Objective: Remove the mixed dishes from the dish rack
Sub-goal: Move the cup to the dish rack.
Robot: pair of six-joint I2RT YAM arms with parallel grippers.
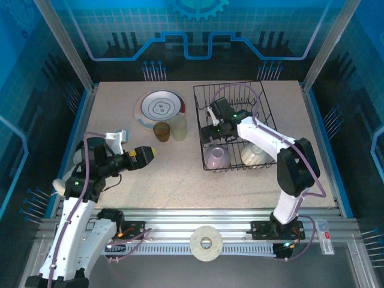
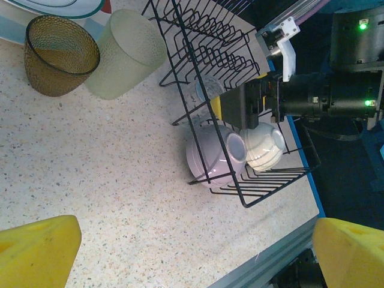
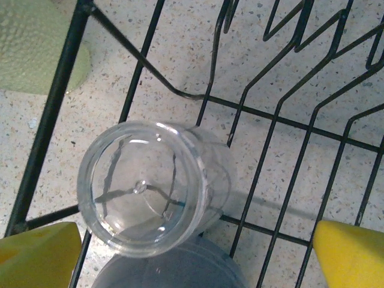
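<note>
Speckled beige bench (image 1: 180, 186), blue panel walls (image 1: 120, 30); dish rack (image 1: 231, 84) far right. Left hand (image 1: 149, 155) & right hand (image 1: 211, 129) both open, empty.

White and black all over, yellow at the tips

Left arm (image 1: 75, 225) and right arm (image 1: 261, 139) have white shells, chunky black joints, tiny green lights and a purple cable looping along each. Left pincer (image 2: 192, 249) and right pincer (image 3: 192, 255) have bright yellow fingers (image 2: 37, 249).
</note>
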